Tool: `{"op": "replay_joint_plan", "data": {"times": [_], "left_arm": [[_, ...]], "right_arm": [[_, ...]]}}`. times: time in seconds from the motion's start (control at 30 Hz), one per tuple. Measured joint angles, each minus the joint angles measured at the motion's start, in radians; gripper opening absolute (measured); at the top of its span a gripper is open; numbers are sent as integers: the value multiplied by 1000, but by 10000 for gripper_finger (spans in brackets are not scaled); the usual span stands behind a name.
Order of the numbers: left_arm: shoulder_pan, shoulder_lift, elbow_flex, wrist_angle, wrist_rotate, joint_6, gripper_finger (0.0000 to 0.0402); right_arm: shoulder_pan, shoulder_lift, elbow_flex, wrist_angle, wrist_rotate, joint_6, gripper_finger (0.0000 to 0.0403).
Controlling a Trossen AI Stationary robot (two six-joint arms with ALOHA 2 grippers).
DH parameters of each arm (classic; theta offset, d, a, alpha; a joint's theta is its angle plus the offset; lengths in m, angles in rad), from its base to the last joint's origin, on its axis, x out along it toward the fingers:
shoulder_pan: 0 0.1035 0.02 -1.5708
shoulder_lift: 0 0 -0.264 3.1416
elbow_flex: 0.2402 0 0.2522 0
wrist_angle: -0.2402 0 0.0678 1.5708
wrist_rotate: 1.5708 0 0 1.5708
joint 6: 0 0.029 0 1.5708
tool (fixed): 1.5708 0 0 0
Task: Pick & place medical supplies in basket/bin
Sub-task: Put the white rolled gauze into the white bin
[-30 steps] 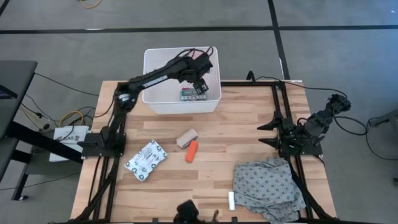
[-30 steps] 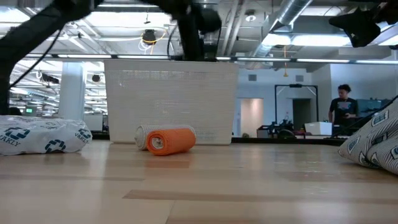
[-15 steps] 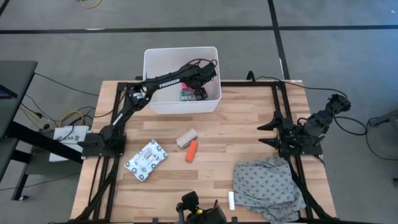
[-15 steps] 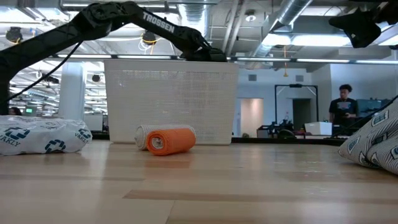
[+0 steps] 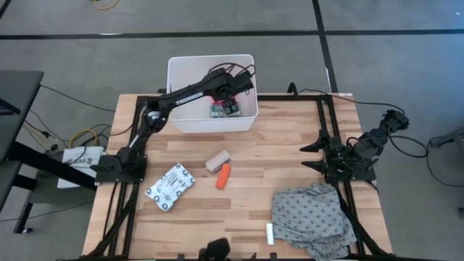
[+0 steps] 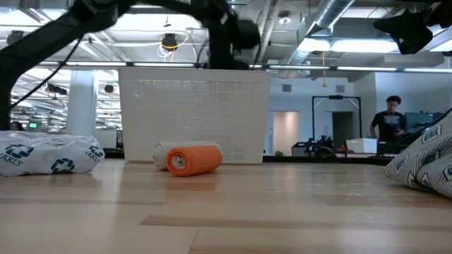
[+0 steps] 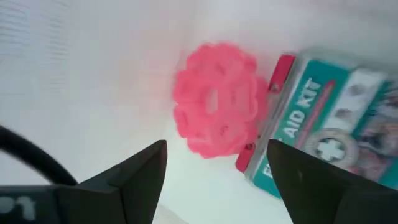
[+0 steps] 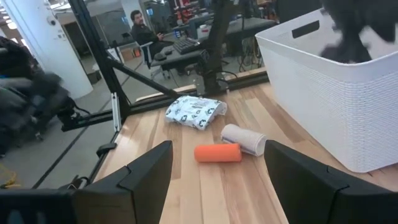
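High view, orange tube point(image 5: 223, 175) lengthwise toward tub point(image 5: 176, 67), beside bandage roll point(image 5: 217, 160)

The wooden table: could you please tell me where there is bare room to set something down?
Free: the wooden table between white plastic tub and grey patterned cloth. Crowded: beige bandage roll, orange tube, flat white printed packet.

Wood table point(image 5: 290, 138): tub point(image 5: 177, 119), beige roll point(image 5: 217, 160), orange tube point(image 5: 223, 176), packet point(image 5: 170, 186), grey cloth point(image 5: 312, 214), sm white tube point(image 5: 270, 233).
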Motion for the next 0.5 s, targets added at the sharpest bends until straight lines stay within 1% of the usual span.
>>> {"op": "replay_joint_plan", "data": {"times": [0.07,0.17,0.3,0.37,0.43,0.5], "left_arm": [[-27,-45,18,-53,-2,-40,270],[-74,-125,14,-97,1,-92,270],[-149,-237,14,-177,1,-109,270],[-186,-291,15,-216,0,-141,270],[-224,-334,14,-267,-1,-191,270],[-262,-378,13,-276,-2,-239,270]], "right_arm": [[0,0,0,0,0,0,249],[0,0,0,1,0,7,249],[0,0,0,3,0,43,249],[0,0,0,13,0,43,249],[0,4,-14,75,0,31,249],[0,18,-29,153,-16,-37,249]]}}
